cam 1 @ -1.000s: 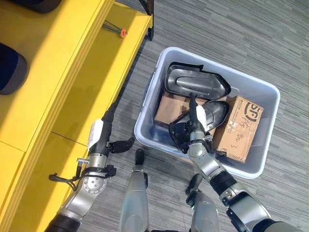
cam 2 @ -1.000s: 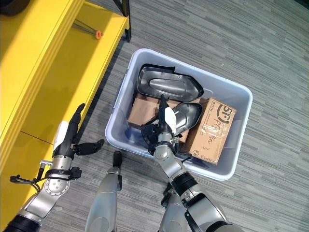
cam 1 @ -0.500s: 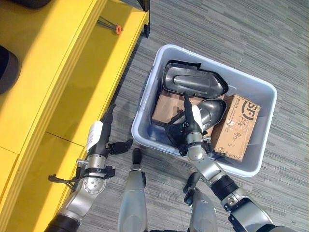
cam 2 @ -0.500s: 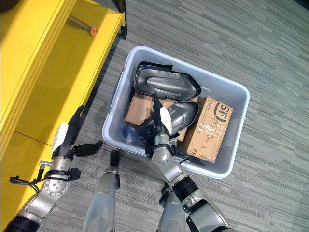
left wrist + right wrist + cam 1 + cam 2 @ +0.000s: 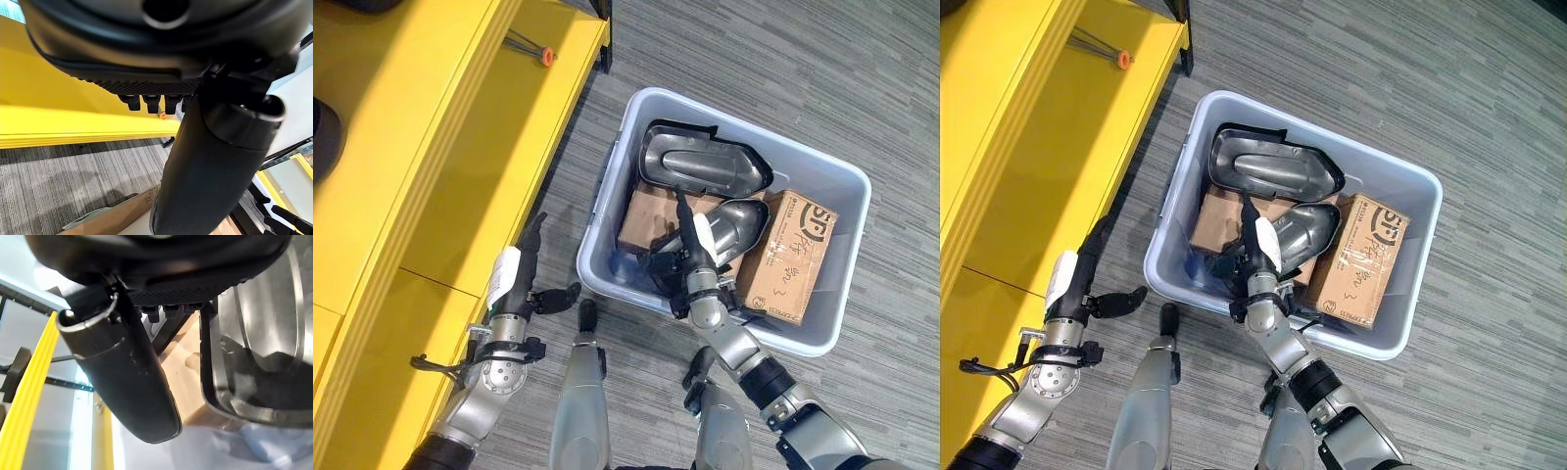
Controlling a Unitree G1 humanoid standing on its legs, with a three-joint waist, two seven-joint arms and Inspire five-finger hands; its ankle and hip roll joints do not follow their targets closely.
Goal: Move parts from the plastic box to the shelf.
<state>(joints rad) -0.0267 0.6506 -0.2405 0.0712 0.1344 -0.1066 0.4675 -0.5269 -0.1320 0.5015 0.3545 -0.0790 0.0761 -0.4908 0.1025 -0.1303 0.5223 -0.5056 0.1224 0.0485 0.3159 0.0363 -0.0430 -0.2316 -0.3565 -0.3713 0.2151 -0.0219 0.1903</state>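
- The floor point(image 5: 783, 78) is grey striped carpet; the box point(image 5: 842, 191), pale grey plastic, stands on it.
- A yellow shelf point(image 5: 431, 147) runs along the box's left, a strip of carpet between them. On the shelf's far end lies a thin tool with an orange tip point(image 5: 544, 55). A dark rounded thing point(image 5: 323, 137) shows at the shelf's left edge, cut off by the view.
- In the box, a dark moulded part point(image 5: 705, 171) lies along the far wall. A second, smaller dark part point(image 5: 739, 227) lies just in front of it, over a flat carton point(image 5: 646, 217). A taller carton point(image 5: 793, 257) fills the box's right side, touching the second part.
- The right hand point(image 5: 690, 257) reaches over the box's near wall, pointing toward the far wall. Its open fingers hover over the near end of the second part. In the right wrist view the thumb point(image 5: 129, 377) stands straight beside that part's rim point(image 5: 230, 382); the fingers are mostly hidden.
- The left hand point(image 5: 514, 279) hangs over the shelf's near edge, apart from the box. Its fingers are straight and point along the shelf, the thumb stuck out toward the box, holding nothing.
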